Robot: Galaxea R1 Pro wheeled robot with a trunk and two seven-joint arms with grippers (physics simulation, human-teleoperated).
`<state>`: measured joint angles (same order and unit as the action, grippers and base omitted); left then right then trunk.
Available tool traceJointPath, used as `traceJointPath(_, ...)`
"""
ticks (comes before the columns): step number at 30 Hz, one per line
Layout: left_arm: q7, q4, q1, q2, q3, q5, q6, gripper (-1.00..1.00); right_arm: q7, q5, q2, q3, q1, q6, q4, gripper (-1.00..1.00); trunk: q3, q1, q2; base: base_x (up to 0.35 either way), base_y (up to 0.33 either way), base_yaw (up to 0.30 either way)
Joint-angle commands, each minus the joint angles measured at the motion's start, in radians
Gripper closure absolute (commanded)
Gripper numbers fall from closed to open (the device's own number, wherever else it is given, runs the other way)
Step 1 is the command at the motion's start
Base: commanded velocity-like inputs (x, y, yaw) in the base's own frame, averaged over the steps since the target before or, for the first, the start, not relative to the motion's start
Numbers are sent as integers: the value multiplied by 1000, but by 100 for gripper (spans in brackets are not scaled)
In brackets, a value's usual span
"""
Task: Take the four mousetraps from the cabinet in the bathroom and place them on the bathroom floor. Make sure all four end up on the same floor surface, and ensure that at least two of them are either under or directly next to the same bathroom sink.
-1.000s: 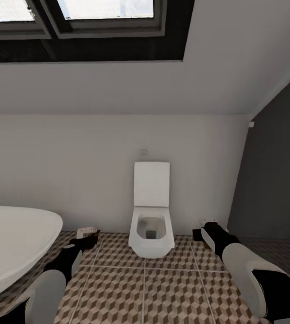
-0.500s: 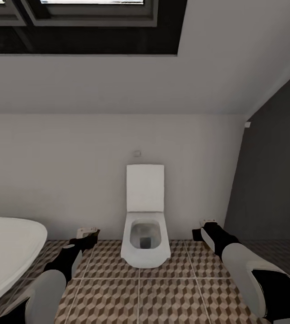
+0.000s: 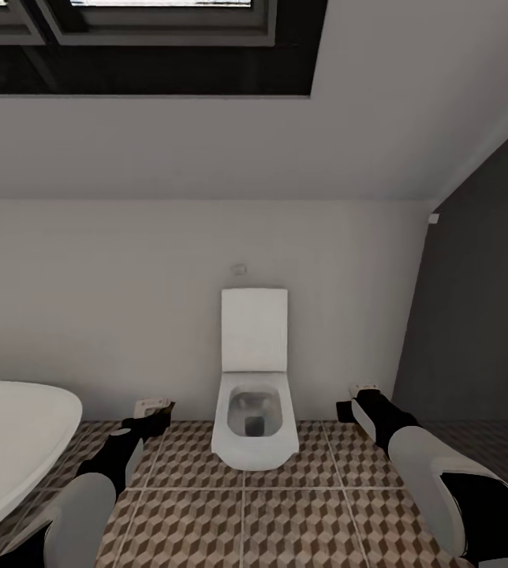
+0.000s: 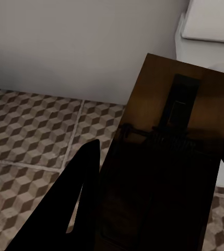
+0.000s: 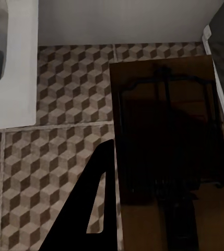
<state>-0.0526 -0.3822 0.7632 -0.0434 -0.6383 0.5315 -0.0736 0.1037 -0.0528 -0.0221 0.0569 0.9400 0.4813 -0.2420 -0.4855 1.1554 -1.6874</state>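
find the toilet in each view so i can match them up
Head view: toilet at centre, against the back wall, lid up.
Left wrist view: toilet at the upper right corner, behind the held mousetrap.
Right wrist view: toilet along the left edge.
Shared landmark: the cube-patterned bathroom floor meeting the white wall.

Floor tiles carry a brown, beige and cream cube pattern with pale grout. The toilet and tub are white; the back wall is pale grey, the side wall dark grey. Each wrist view shows a mousetrap — dark brown wood — between black fingers.
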Motion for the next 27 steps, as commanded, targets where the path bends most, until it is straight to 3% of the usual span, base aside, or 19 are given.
traceJointPath(1,-4,-3,1,-1,-8,8,-5,100,-1,-4,1,7,0,5,-2,100,-1,0,-1,0,0,0)
traceJointPath(11,-4,-3,1,-1,-8,7,-5,100,-4,-4,-2,6,0,6,-2,100,-1,0,-1,0,0,121)
traceJointPath(27,-4,-3,1,-1,-8,6,-4,100,0,-4,0,6,0,5,-2,100,-1,0,-1,32,-29,12)
